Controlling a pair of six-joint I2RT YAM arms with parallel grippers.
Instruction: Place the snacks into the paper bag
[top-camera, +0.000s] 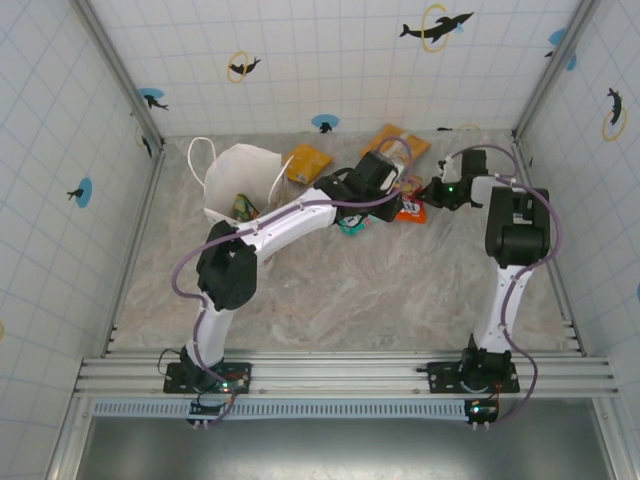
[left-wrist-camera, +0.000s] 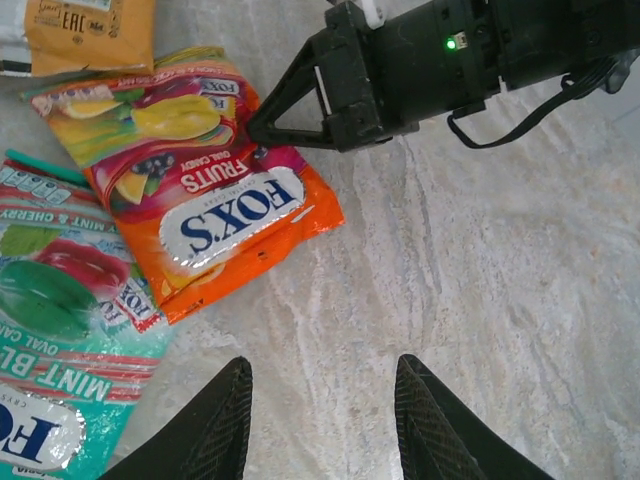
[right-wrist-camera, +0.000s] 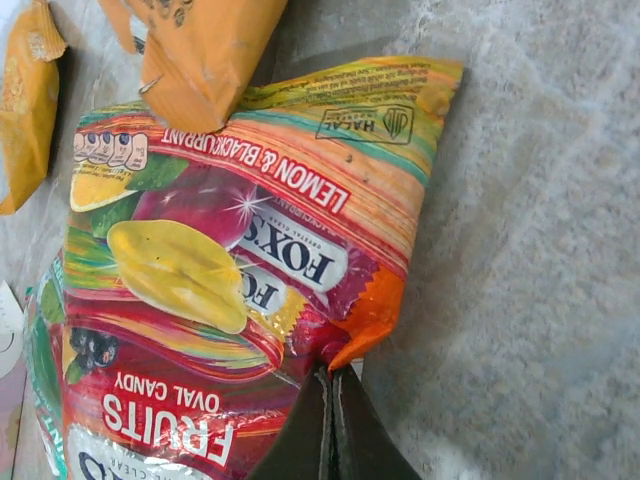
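The red-orange FOXS packet (right-wrist-camera: 240, 260) lies flat on the table, and my right gripper (right-wrist-camera: 330, 375) is shut on its crumpled edge. In the left wrist view the same packet (left-wrist-camera: 200, 200) lies up and to the left, with the right gripper (left-wrist-camera: 262, 125) pinching its far side. My left gripper (left-wrist-camera: 320, 400) hangs open over bare table just beside it, holding nothing. A teal mint packet (left-wrist-camera: 60, 350) overlaps the FOXS packet's left side. The white paper bag (top-camera: 240, 180) stands open at the back left with a green packet (top-camera: 243, 207) in it. From above, the left gripper (top-camera: 385, 185) and right gripper (top-camera: 432, 192) are close together.
Two orange-yellow packets (top-camera: 308, 162) (top-camera: 395, 140) lie near the back wall, one of them (right-wrist-camera: 205, 50) resting on the FOXS packet's top edge. Tiled walls enclose the marbled table (top-camera: 400, 290). The left arm stretches diagonally across the middle, between the bag and the packets.
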